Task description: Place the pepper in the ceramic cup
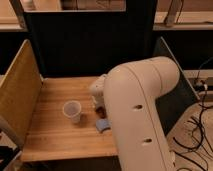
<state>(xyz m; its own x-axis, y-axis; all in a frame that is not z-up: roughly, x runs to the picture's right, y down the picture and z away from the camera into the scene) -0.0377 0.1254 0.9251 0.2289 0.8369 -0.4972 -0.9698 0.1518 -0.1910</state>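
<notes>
The white ceramic cup [72, 110] stands upright on the wooden tabletop [50, 132], left of centre. My gripper [99, 103] hangs low over the table just right of the cup, at the end of the big white arm [142, 105], and it is shut. A small dark red-brown spot, the pepper [101, 109], shows right under the gripper. Whether the gripper holds it cannot be told. The arm hides much of the table's right side.
A blue flat pad [101, 124] lies on the table just in front of the gripper. A tan side panel [17, 95] walls the left edge, and dark panels close the back and right. Cables [200, 125] trail on the floor at right.
</notes>
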